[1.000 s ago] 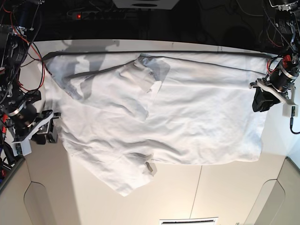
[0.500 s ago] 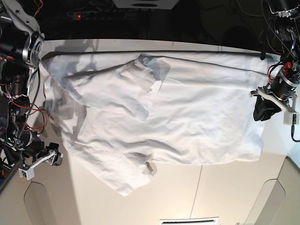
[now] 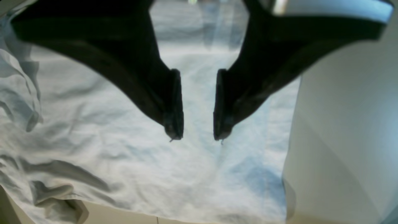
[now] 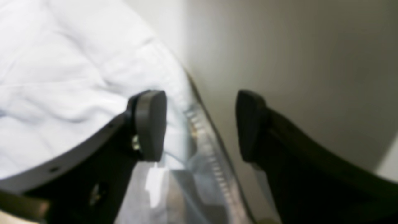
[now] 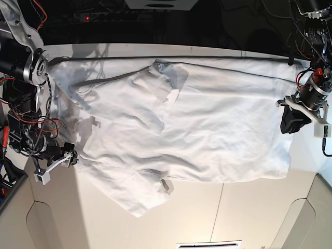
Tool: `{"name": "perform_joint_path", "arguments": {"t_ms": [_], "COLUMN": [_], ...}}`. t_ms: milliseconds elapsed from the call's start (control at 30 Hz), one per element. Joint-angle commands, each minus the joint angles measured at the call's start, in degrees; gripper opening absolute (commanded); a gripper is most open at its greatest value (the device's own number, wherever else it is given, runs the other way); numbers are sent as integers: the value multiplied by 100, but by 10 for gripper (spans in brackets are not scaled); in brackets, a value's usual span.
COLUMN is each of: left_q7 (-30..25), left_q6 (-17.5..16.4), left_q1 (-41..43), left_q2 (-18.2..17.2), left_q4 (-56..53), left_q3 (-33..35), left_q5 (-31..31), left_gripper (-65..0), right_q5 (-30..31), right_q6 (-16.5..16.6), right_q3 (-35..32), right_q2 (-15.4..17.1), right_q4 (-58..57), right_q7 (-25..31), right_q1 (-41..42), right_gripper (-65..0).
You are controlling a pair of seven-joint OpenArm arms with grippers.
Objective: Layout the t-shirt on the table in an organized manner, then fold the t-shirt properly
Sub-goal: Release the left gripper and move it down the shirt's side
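Observation:
The white t-shirt (image 5: 207, 124) lies spread wide across the table (image 5: 233, 207), rumpled, with a sleeve folded over near the top middle and another flap hanging toward the front left. My left gripper (image 5: 290, 122) hovers at the shirt's right edge. In the left wrist view its dark fingers (image 3: 174, 124) stand apart around the left gripper (image 3: 198, 135), with only the t-shirt (image 3: 124, 155) below them. My right gripper (image 5: 66, 155) sits at the shirt's left edge. Seen from the right wrist, the right gripper (image 4: 200, 124) is open over the stitched hem of the t-shirt (image 4: 46, 62), next to bare table (image 4: 295, 62).
Beyond the table's dark far edge (image 5: 171, 56) lie cables and a power strip (image 5: 88, 18). A thin seam (image 5: 219, 207) runs down the front of the tabletop. A white framed object (image 5: 207, 245) pokes in at the bottom edge. Bare table (image 3: 342, 124) lies right of the shirt.
My right arm swung down along the shirt's left edge, then back in toward it, and its jaws opened wider. The left arm barely shifted. The shirt lies as before.

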Motion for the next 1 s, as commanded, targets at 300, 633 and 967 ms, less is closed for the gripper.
{"name": "perform_joint_path", "arguments": {"t_ms": [300,633,967], "left_q7": [94,-63,-885], "left_q6": [614,575,638], "left_q1": [-769,-3366,-4846], "left_q2": [-162,-1049,-1502], "left_q4": [-570,-4360,-6999], "left_q3": [-33,-33,597], "left_q5": [68,-380,9], "left_gripper": [-443,-443,-393], "right_q5": [85,87,538], "right_q6": [37,39,44], "right_q3": [15,15,15], "right_q2": [59,59,59], "right_q4": [61,61,61], "right_q7": [136,136,133], "right_q1": [149,151,151], "right_gripper": [-650,-650,-650]}}
